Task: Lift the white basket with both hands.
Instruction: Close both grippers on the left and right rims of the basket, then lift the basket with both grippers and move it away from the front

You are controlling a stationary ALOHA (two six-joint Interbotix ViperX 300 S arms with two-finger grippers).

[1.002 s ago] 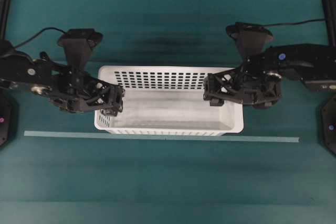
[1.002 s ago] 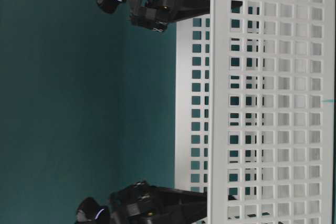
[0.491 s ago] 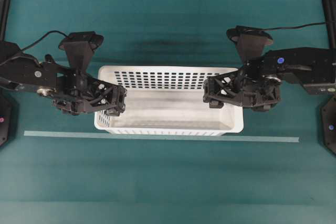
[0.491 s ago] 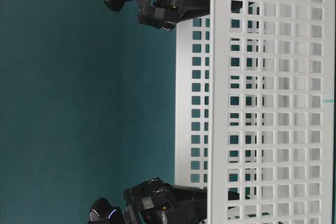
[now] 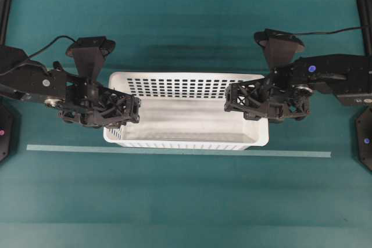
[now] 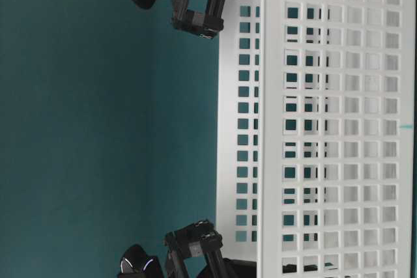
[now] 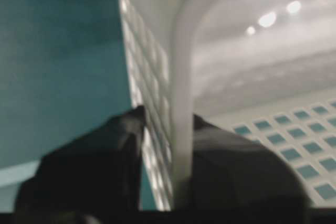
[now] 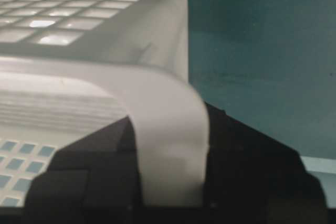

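1. Sitting on the teal cloth-covered table (image 5: 186, 201), the large white rectangular plastic basket with perforated walls (image 5: 186, 111) is lying with its long axis running left to right in the overhead view, just behind a thin pale strip (image 5: 179, 151).
2. The left black skeletal gripper (image 5: 135, 110) is reaching in over the basket's left short wall; in the left wrist view its fingers (image 7: 94, 166) are pinching that wall and rim from either side.
3. The right black skeletal gripper (image 5: 229, 98) is doing the same at the right short wall (rim sandwiched between the dark pads in the right wrist view), so both are clamping the basket.
4. Each arm is gripping its own nearer end; an even, simultaneous rise looks necessary to keep the floor level.
5. Open table is lying all around, with nothing overhead visible to obstruct lifting.
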